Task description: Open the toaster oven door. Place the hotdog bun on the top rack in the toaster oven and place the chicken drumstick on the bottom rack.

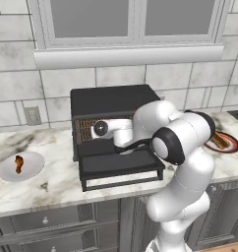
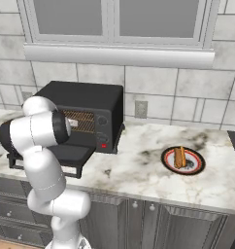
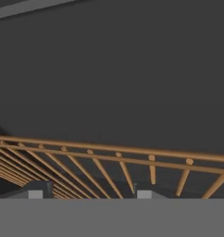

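Note:
The black toaster oven (image 1: pixel 111 101) (image 2: pixel 85 95) stands at the back of the counter. Its door (image 1: pixel 121 165) (image 2: pixel 66 154) lies open and flat in front. My arm reaches into the cavity. In the hand view my gripper (image 3: pixel 90 193) is open, its fingertips (image 3: pixel 37 190) wide apart just below the front bars of a brownish wire rack (image 3: pixel 109 157). Nothing sits between them, and I cannot tell which rack it is. The hotdog bun (image 2: pixel 180 158) (image 1: pixel 220 141) lies on a dark plate to the right. On a white plate to the left is the chicken drumstick (image 1: pixel 18 164).
The dark red-rimmed plate (image 2: pixel 197 168) sits right of the oven, the white plate (image 1: pixel 35 170) left of it. A tiled wall and window sill (image 1: pixel 126 56) rise behind. The oven's control strip (image 2: pixel 104 131) faces front right. Bare marble counter (image 2: pixel 139 170) lies between oven and bun.

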Available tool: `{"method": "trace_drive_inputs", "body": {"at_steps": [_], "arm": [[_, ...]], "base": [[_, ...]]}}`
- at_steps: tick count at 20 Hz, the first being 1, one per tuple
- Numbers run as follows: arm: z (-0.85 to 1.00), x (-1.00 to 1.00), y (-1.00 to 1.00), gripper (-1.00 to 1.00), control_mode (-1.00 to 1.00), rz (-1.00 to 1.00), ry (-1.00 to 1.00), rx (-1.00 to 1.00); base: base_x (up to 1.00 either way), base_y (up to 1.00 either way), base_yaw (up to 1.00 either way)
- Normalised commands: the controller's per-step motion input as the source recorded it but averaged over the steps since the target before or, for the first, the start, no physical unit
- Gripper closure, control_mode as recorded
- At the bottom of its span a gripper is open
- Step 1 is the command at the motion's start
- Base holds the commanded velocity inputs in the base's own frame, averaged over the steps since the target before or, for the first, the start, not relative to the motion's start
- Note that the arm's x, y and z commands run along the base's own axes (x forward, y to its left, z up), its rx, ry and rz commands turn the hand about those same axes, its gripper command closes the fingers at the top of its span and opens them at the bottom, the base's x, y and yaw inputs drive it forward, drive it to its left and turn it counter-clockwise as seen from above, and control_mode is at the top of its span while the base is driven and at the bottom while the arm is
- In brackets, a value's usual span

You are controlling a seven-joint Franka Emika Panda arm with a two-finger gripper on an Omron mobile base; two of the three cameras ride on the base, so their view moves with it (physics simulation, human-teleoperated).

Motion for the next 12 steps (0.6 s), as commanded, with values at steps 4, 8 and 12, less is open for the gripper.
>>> {"method": "trace_drive_inputs", "body": {"at_steps": [4, 8, 12], "arm": [[-0.77, 0.04, 0.16, -1.00, -1.00, 0.00, 0.12, -0.02], [-0.98, 0.18, 0.19, -1.00, -1.00, 0.00, 0.12, -0.08], [-1.00, 0.00, 0.16, -1.00, -1.00, 0.00, 0.25, -0.11]], "base": [[0.00, 0.00, 0.00], [0.00, 0.00, 0.00], [0.00, 0.00, 0.00]]}}
